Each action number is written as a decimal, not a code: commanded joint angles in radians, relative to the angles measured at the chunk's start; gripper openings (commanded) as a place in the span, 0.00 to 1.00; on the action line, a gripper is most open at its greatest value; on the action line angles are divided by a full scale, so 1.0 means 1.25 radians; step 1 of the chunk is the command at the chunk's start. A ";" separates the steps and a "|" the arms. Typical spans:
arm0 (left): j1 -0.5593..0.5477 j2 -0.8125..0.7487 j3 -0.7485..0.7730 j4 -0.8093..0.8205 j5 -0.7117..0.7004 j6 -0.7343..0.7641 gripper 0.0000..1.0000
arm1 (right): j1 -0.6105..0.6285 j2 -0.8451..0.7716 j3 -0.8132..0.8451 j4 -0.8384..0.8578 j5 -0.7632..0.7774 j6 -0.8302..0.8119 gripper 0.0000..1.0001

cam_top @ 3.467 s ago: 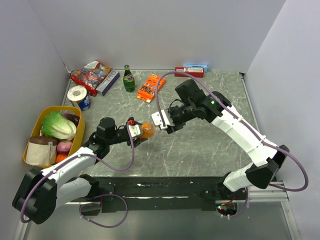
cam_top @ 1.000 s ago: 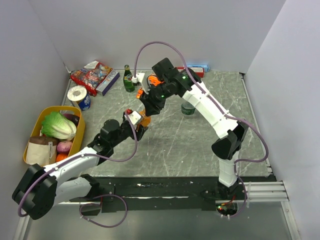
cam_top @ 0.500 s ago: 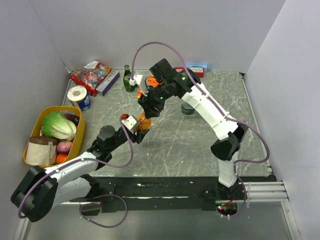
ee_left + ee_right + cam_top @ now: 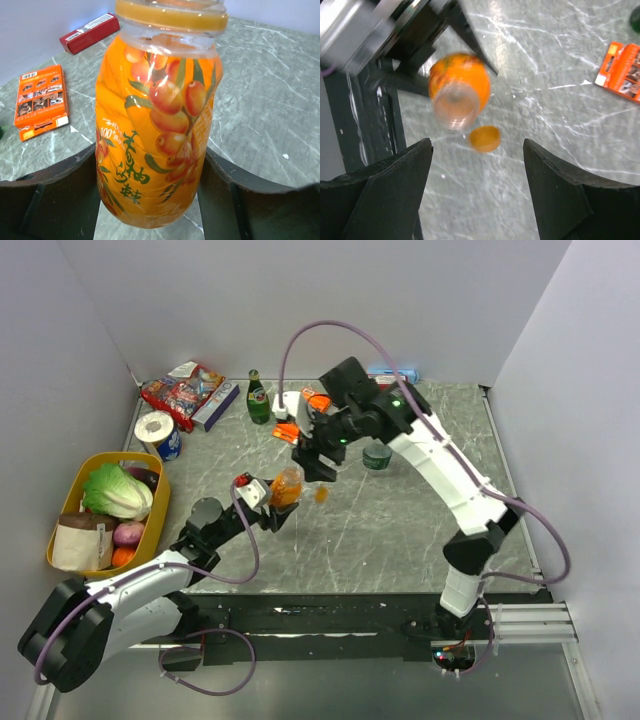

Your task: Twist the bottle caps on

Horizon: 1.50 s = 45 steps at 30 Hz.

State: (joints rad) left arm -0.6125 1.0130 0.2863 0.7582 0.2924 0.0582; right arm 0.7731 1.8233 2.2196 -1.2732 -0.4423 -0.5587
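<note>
My left gripper [image 4: 283,495] is shut on the squat orange bottle [image 4: 287,486] and holds it upright well above the table. In the left wrist view the bottle [image 4: 157,125] fills the frame between both fingers. From the right wrist view its mouth [image 4: 455,104] is open and uncapped. The orange-brown cap [image 4: 321,494] is in mid-air right of the bottle, and shows in the right wrist view [image 4: 485,138]. My right gripper [image 4: 318,462] hovers above the bottle and cap, open and empty. The stubby dark bottle [image 4: 376,456] stands behind it. The whitish cap is out of view.
A tall green glass bottle [image 4: 258,398], a snack bag [image 4: 180,388], a blue box [image 4: 215,406] and a tape roll [image 4: 155,428] stand at the back left. An orange packet [image 4: 40,102] and a red box [image 4: 90,32] lie behind. A yellow basket [image 4: 72,490] of vegetables sits at the left.
My right gripper has opened and drawn back to the right from the bottle's top. The orange-brown cap has dropped toward the table beside the bottle. My left arm has shifted the bottle slightly.
</note>
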 commanded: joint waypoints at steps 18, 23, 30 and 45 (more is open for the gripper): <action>0.083 -0.057 0.064 -0.109 0.054 -0.026 0.01 | -0.078 -0.320 -0.608 0.295 -0.014 -0.191 0.73; 0.081 -0.073 0.074 -0.150 0.056 -0.033 0.01 | -0.078 -0.337 -0.532 0.398 -0.114 -0.079 0.75; 0.081 -0.063 0.113 -0.187 0.101 -0.037 0.01 | -0.080 -0.277 -0.416 0.529 -0.222 0.167 0.79; 0.076 -0.057 0.156 -0.210 0.120 -0.029 0.01 | -0.059 -0.142 -0.326 0.542 -0.315 0.229 0.79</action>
State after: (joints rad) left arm -0.5140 0.9455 0.4339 0.4797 0.4221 0.0322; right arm 0.6861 1.6424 1.7298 -0.6254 -0.7883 -0.2943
